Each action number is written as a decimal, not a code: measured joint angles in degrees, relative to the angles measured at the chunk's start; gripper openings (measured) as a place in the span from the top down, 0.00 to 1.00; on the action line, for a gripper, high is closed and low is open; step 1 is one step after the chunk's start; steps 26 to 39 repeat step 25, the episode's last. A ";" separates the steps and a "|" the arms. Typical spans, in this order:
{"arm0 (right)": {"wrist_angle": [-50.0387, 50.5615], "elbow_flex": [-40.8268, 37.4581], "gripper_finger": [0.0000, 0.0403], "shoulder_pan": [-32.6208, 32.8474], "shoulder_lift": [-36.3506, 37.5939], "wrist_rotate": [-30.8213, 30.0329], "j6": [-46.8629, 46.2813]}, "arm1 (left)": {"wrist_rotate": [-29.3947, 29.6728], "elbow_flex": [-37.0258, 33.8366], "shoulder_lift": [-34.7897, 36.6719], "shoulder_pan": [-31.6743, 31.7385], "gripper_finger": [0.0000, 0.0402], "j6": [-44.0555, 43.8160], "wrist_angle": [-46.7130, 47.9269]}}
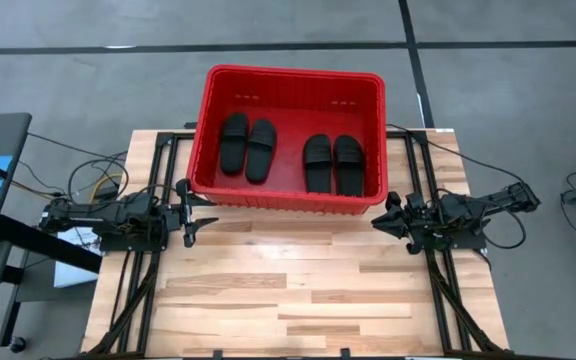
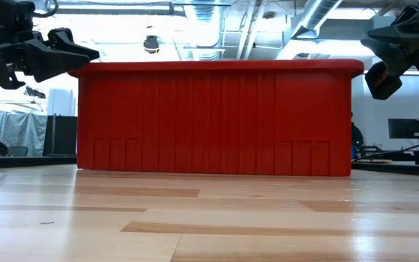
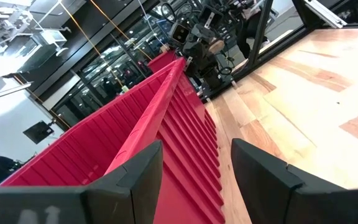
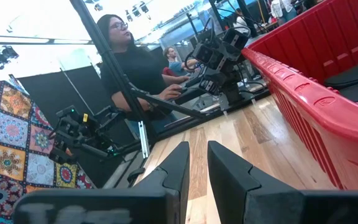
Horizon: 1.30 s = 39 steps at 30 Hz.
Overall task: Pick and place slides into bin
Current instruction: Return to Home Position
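1. Table [image 1: 298,290]: pale wooden plank top. It carries the bin on its far half; the near half is bare wood.
2. Bin [image 1: 293,72]: bright red plastic crate with ribbed sides and a thick rim. It stands upright at the far middle of the table, its far end reaching past the table edge. It lies between the two arms and holds all four slides.
3. Left gripper [image 1: 193,212]: just off the bin's near left corner, above the table and apart from the bin wall. Its arm lies low along the table's left edge. The fingers are about half open and hold nothing.
4. Right gripper [image 1: 386,212]: just off the bin's near right corner, clear of the bin. Its arm is folded along the table's right edge. The fingers are drawn close with a narrow gap between them and hold nothing.
5. Slides [image 1: 260,150]: four black sandals flat on the bin floor, straps up. One pair lies side by side in the left half, one pair side by side in the right half, and the two pairs are apart.
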State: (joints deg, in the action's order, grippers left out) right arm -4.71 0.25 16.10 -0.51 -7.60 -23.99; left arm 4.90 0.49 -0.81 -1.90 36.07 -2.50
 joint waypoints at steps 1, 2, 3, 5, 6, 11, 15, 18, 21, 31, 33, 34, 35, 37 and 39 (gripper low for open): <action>0.00 0.02 0.87 0.00 -0.01 0.00 0.00 | -0.01 0.00 0.01 0.00 0.54 -0.10 -0.02; 0.00 0.02 0.87 0.00 -0.02 0.00 0.00 | 0.00 0.00 -0.01 -0.01 0.54 -0.37 -0.01; 0.00 0.02 0.87 0.00 -0.02 0.01 0.00 | 0.00 0.00 0.00 0.00 0.54 -0.55 -0.02; 0.00 0.01 0.87 0.00 -0.02 0.02 0.00 | -0.01 0.00 0.00 0.01 0.54 -0.45 -0.01; 0.00 0.01 0.87 0.00 -0.02 0.01 0.00 | 0.01 0.00 0.01 0.01 0.54 -0.02 0.00; 0.00 0.02 0.87 0.00 0.00 0.02 0.00 | 0.01 0.00 0.00 0.00 0.54 -0.50 -0.02; 0.00 0.02 0.87 0.00 -0.01 0.01 0.00 | 0.01 0.00 0.01 0.01 0.54 0.04 -0.02; -0.01 0.01 0.87 0.00 0.00 0.00 0.00 | 0.00 0.00 -0.01 0.00 0.54 -0.42 -0.01; 0.00 0.02 0.87 0.00 -0.02 0.00 0.00 | 0.01 0.00 -0.01 -0.01 0.54 -0.01 -0.01; 0.00 0.01 0.87 0.00 -0.02 0.00 0.00 | -0.01 0.00 -0.01 -0.01 0.54 -0.35 0.00; 0.00 0.01 0.87 0.00 -0.02 0.00 0.00 | -0.01 0.00 -0.01 -0.01 0.54 -0.35 0.00; 0.00 0.01 0.87 0.00 -0.02 0.00 0.00 | -0.01 0.00 -0.01 -0.01 0.54 -0.35 0.00; 0.00 0.01 0.87 0.00 -0.02 0.00 0.00 | -0.01 0.00 -0.01 -0.01 0.54 -0.35 0.00; 0.00 0.01 0.87 0.00 -0.02 0.00 0.00 | -0.01 0.00 -0.01 -0.01 0.54 -0.35 0.00; 0.00 0.01 0.87 0.00 -0.02 0.00 0.00 | -0.01 0.00 -0.01 -0.01 0.54 -0.35 0.00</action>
